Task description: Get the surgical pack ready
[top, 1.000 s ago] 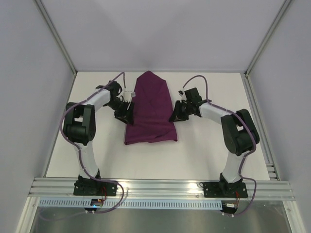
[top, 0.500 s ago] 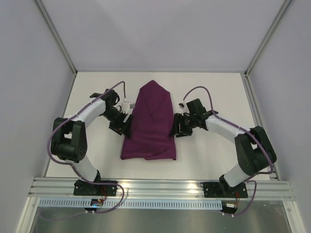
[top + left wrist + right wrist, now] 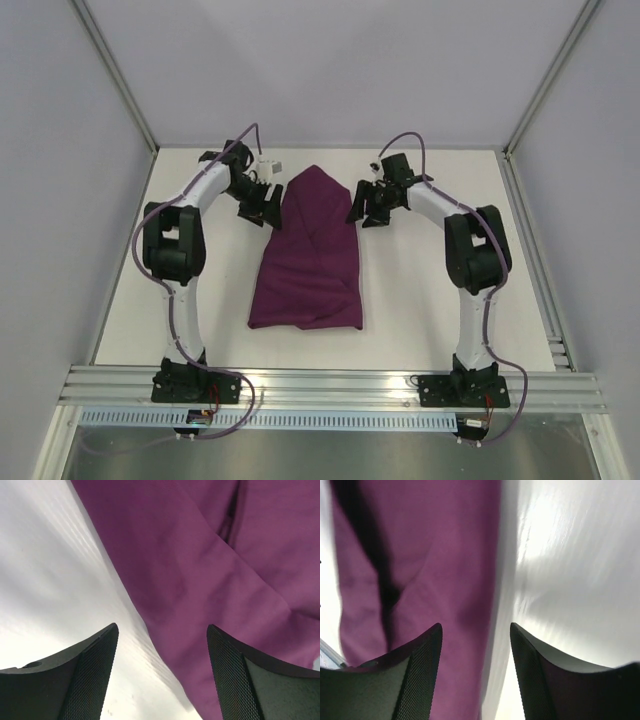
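Centrally, cloth (image 3: 308,262) — left gripper (image 3: 264,209), right gripper (image 3: 366,212) flanking.

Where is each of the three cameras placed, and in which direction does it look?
Top external: high behind the bases, looking down at the table; left arm and right arm show whole, flanking the purple cloth.
Left wrist: on the left arm, looking down past the open left pincer at the cloth's edge and table.
Right wrist: likewise, past the open right pincer.
Shared: all three show the cloth and table.
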Robot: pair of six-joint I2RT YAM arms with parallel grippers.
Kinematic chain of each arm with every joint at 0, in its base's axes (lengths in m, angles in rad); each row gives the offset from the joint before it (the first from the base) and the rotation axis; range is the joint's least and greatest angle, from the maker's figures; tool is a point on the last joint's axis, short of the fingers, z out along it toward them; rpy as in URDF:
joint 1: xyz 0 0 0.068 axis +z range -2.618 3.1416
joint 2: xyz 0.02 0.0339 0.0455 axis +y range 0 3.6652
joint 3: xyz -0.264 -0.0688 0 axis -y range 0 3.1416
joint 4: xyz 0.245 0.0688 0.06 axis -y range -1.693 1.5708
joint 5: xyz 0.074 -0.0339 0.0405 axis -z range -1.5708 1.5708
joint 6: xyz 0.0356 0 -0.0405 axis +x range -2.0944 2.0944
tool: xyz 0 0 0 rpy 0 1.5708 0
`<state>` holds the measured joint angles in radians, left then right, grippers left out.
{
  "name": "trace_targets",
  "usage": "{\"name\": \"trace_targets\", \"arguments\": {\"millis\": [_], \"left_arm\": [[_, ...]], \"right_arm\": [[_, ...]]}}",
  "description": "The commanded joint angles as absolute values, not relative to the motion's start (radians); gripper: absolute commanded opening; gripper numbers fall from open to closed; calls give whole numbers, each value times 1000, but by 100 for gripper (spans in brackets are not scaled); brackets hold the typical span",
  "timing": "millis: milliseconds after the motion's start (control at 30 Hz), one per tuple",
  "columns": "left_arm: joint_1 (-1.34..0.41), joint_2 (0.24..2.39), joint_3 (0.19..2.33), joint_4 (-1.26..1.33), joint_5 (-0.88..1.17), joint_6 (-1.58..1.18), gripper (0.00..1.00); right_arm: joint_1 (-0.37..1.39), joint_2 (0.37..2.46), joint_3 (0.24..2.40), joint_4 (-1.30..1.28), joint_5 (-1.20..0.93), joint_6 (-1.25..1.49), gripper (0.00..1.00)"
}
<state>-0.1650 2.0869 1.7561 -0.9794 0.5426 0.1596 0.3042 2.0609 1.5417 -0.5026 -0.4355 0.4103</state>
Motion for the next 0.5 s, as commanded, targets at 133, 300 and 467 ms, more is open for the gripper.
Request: {"name": "trace_targets", "arguments": {"millis": [133, 300, 467], "left_arm": [[-181, 2297, 1948, -1023, 551, 92, 79], [-193, 2404, 2045, -1046, 583, 68, 68], [-202, 2450, 2103, -1029, 661, 49, 59]], "right_arm": [[311, 2272, 1723, -526, -468, 443, 51], [313, 2319, 1750, -457, -502, 479, 35], [308, 2339, 1798, -430, -494, 489, 22]]}}
